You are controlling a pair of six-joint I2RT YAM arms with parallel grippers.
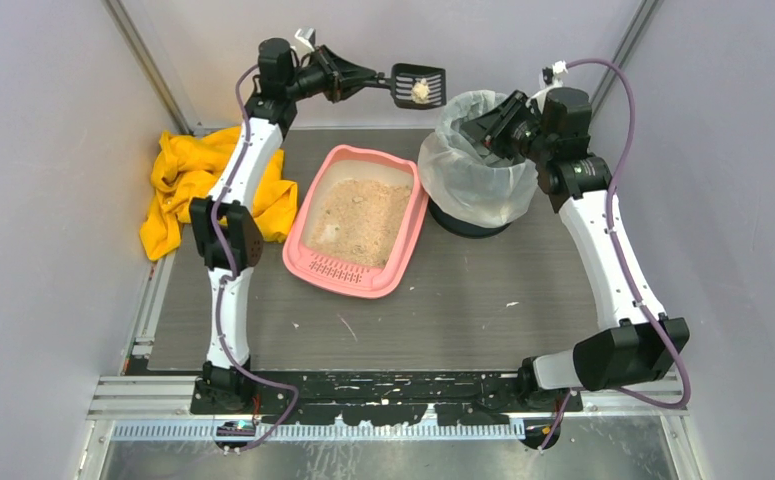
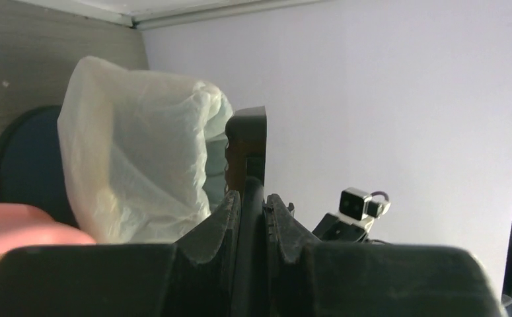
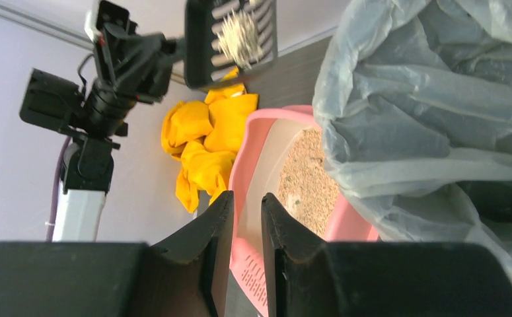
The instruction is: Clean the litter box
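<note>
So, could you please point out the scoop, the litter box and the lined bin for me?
scoop (image 1: 418,84): top external view, on its slotted black head.
litter box (image 1: 339,268): top external view, on the slotted pink lip at its near end.
lined bin (image 1: 473,175): top external view, on the plastic liner's outer side.

bin (image 1: 478,215) base mostly hidden under its liner (image 1: 473,165).

No readable text, label, brand, number or sign anywhere in the three views. Nothing legible on the shallow pink plastic litter tray (image 1: 403,235) at centre of the overhead frame, on the round bin with clear plastic liner (image 1: 475,172) at upper right, on the crumpled yellow cloth (image 1: 183,190) at left, or on the black slotted plastic scoop (image 1: 418,84) at top centre.
</note>
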